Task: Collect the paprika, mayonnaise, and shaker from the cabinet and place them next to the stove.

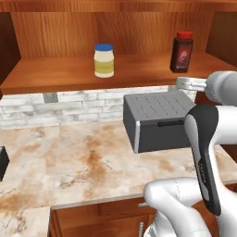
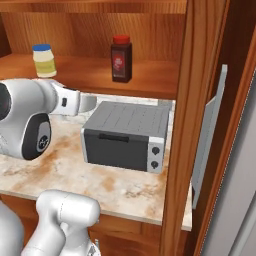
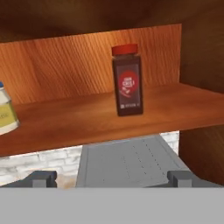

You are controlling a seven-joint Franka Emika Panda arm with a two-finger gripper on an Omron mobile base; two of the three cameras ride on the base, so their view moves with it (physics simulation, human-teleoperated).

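you're seeing the mayonnaise (image 3: 5,113) getting cut off at the hand view's edge; your end effector (image 3: 113,178) is standing wide apart, holding nothing, facing the paprika (image 3: 127,80).

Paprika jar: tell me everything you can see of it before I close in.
The paprika is a tall, dark reddish-brown jar with squarish sides, a bright red screw lid and a red label on its front. It stands upright on the cabinet shelf, lid on, well apart from the mayonnaise. Only the shelf touches it.
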